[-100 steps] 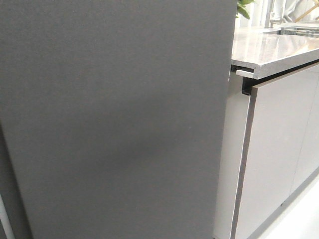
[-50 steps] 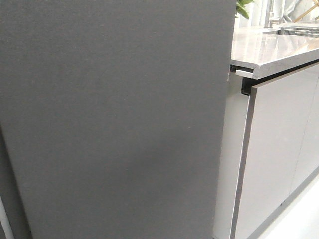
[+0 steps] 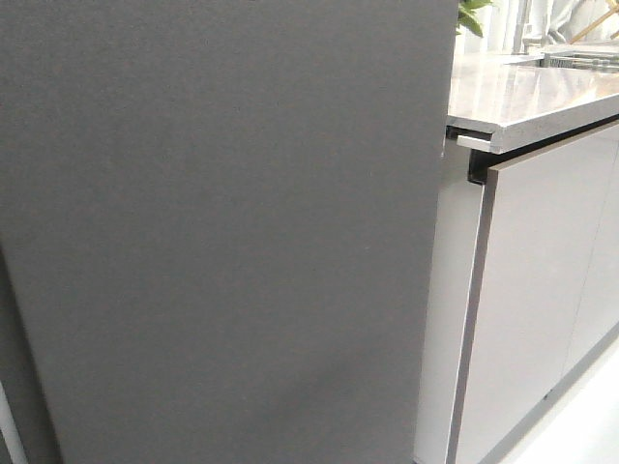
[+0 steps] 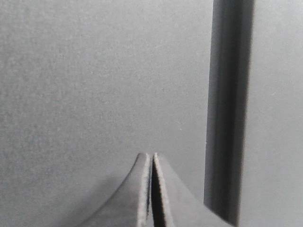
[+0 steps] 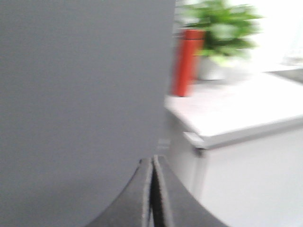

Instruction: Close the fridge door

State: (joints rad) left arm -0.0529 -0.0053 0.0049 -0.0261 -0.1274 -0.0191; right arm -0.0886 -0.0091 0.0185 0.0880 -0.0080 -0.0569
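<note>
The fridge door (image 3: 222, 222) is a tall matte dark grey panel that fills most of the front view; only its outer face shows, and its right edge stands next to the counter. No arm shows in the front view. In the left wrist view my left gripper (image 4: 152, 156) is shut and empty, its tips close to the grey door face (image 4: 94, 80), beside a dark vertical gap (image 4: 227, 109). In the right wrist view my right gripper (image 5: 152, 159) is shut and empty, close to the door face (image 5: 80, 90) near its edge. Contact cannot be told.
A pale grey glossy cabinet front (image 3: 527, 300) under a light grey countertop (image 3: 522, 97) stands right of the door. A red bottle (image 5: 187, 61) and a potted green plant (image 5: 220, 33) stand on the counter. A thin white edge (image 3: 8, 425) shows at the lower left.
The front view is almost unchanged; the faint shadow on the door's lower part has faded. The door edge has barely shifted.
</note>
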